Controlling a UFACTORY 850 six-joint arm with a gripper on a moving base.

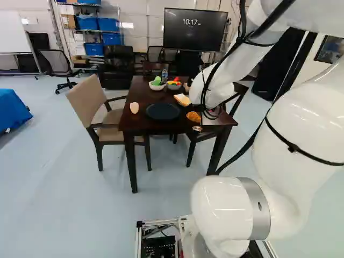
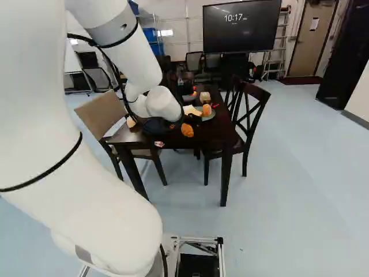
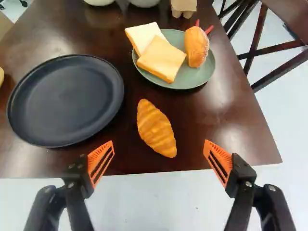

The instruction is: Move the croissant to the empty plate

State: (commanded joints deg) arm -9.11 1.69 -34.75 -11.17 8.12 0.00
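Standing wide apart, the jaws face the croissant [image 3: 156, 129] at their twelve o'clock, apparently to straddle it for transfer to the empty plate [image 3: 66, 100] at ten.

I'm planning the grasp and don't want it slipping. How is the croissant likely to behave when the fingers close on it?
The croissant looks stiff, probably a toy: its ridges seem molded. Those ridges may help the orange pads grip. Its rounded, tapered body could roll or swivel if squeezed near a tip.

Ridged golden croissant [image 3: 156, 128] on table, beside round, black, empty plate [image 3: 66, 100].
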